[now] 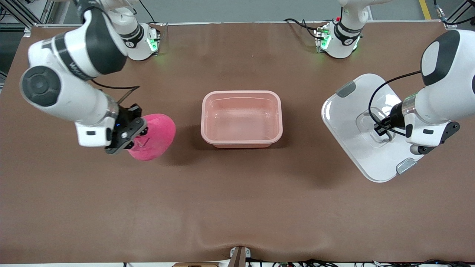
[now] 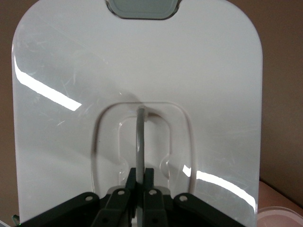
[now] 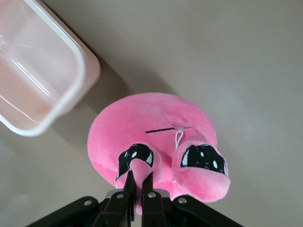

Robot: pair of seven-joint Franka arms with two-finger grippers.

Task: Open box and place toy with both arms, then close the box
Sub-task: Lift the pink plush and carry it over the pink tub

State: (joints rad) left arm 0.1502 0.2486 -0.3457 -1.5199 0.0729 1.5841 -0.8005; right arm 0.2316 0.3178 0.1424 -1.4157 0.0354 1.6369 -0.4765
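Note:
The pink translucent box (image 1: 241, 119) stands open at the table's middle, with nothing in it; one corner shows in the right wrist view (image 3: 42, 75). My right gripper (image 1: 128, 135) is shut on the hot-pink plush toy (image 1: 154, 136) and holds it above the table toward the right arm's end. In the right wrist view the fingers (image 3: 139, 182) pinch a bump of the toy (image 3: 151, 137) at its left black eye. My left gripper (image 1: 382, 128) is shut on the grey handle (image 2: 140, 142) of the white lid (image 1: 365, 126), held tilted above the table toward the left arm's end.
The brown table (image 1: 237, 207) has open room nearer the front camera. Two grey clips (image 1: 346, 89) sit at the lid's ends. The arm bases (image 1: 336, 39) stand along the edge farthest from the camera.

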